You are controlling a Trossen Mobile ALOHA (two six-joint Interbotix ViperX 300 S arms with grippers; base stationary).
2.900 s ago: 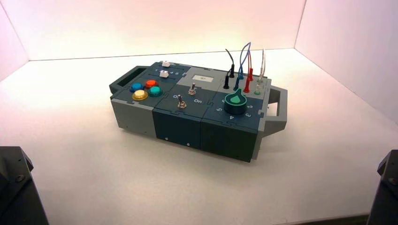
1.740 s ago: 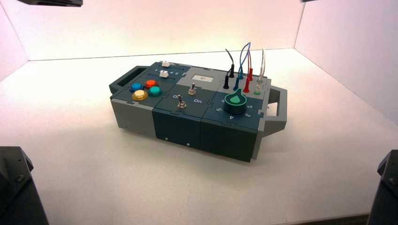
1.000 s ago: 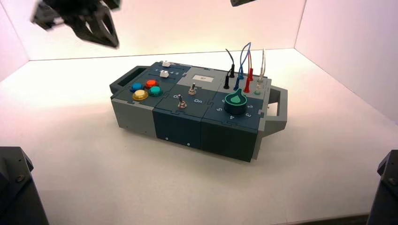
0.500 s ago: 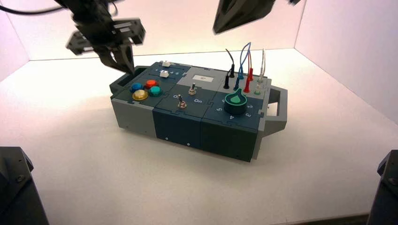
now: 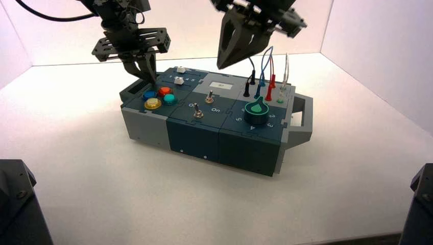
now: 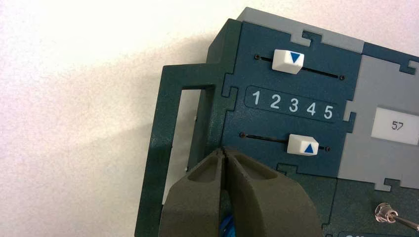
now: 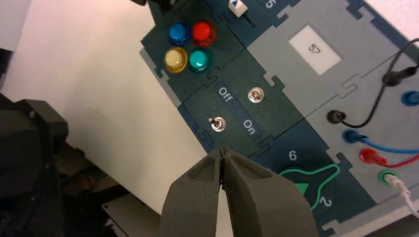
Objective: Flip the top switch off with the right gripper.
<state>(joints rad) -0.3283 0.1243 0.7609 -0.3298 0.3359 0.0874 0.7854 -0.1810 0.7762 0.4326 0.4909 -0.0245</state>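
The top switch [image 5: 209, 97] is the rear silver toggle of the pair on the dark box [image 5: 199, 138], next to the grey display. In the right wrist view it [image 7: 255, 94] stands between the "Off" and "On" lettering and the display, with the front toggle [image 7: 216, 123] nearer the box's front edge. My right gripper [image 5: 221, 65] hangs shut and empty above the box's rear middle, well clear of the switch; in its own view the gripper [image 7: 223, 150] points past the front toggle. My left gripper [image 5: 151, 81] is shut and empty, low over the box's left end.
Four coloured buttons [image 5: 158, 97] sit at the left front. Two white sliders [image 6: 287, 61] with a 1–5 scale are behind them. A display [image 7: 314, 49] reads 57. A green knob [image 5: 256, 109] and plugged wires [image 5: 263, 76] are on the right. Handles [image 5: 302, 117] stick out at both ends.
Both arms have come down into view from above. The left gripper dropped to the box's left end by the buttons. The right gripper moved in over the box's rear middle.
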